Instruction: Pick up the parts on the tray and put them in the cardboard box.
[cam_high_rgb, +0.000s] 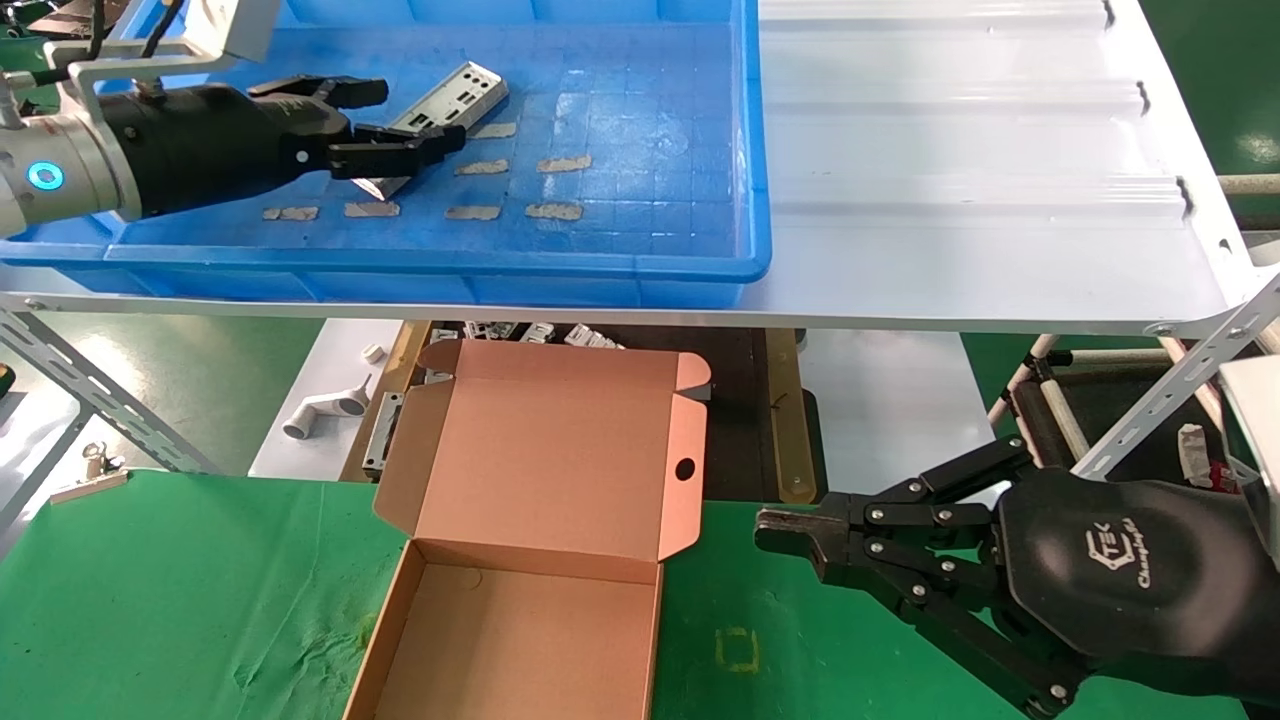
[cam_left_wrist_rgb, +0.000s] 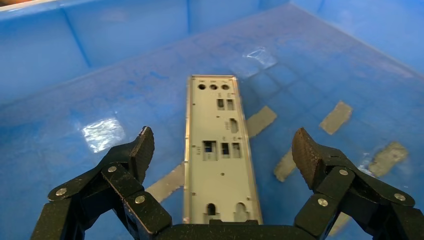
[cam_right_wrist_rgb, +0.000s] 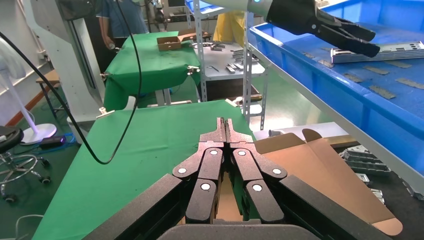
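Nearest, at 5 o'clock in the head view: right claw (cam_high_rgb: 790, 528), fingers pressed together, tips meeting in the right wrist view (cam_right_wrist_rgb: 224, 131), parked low over the green table (cam_high_rgb: 180, 600), just right of the box. Nothing held.

Next, at 6 o'clock: cardboard box (cam_high_rgb: 520, 640), open, lid (cam_high_rgb: 545, 450) hinged back and standing toward 12, side flaps spread, round hole (cam_high_rgb: 684, 468) in the right flap. Inside bare brown card, no part visible within. Seen also past the right claw in the right wrist view (cam_right_wrist_rgb: 320, 175).

Beyond and above, across the middle: white shelf (cam_high_rgb: 980, 230), ribbed, carrying the blue tray (cam_high_rgb: 600, 275) on its left half. Tan tape strips (cam_high_rgb: 563, 163) stuck in two rows on the tray's grid floor.

Farthest, at 10 to 11 o'clock: left claw (cam_high_rgb: 395, 115), reaching into the tray from the left, fingers spread wide apart. One silvery part (cam_high_rgb: 455, 100) lying flat on the tray floor, long axis running toward 1 o'clock, near end hidden under the lower finger. From the left wrist view: part (cam_left_wrist_rgb: 218, 150) centred lengthwise between the two finger pads (cam_left_wrist_rgb: 145, 147), neither pad touching its edges, three round holes at its far end, small rectangular cut-outs along its length. Left claw and part also visible far off in the right wrist view (cam_right_wrist_rgb: 345, 35), claw above the plate (cam_right_wrist_rgb: 380, 51). Not lifted clear of the floor.
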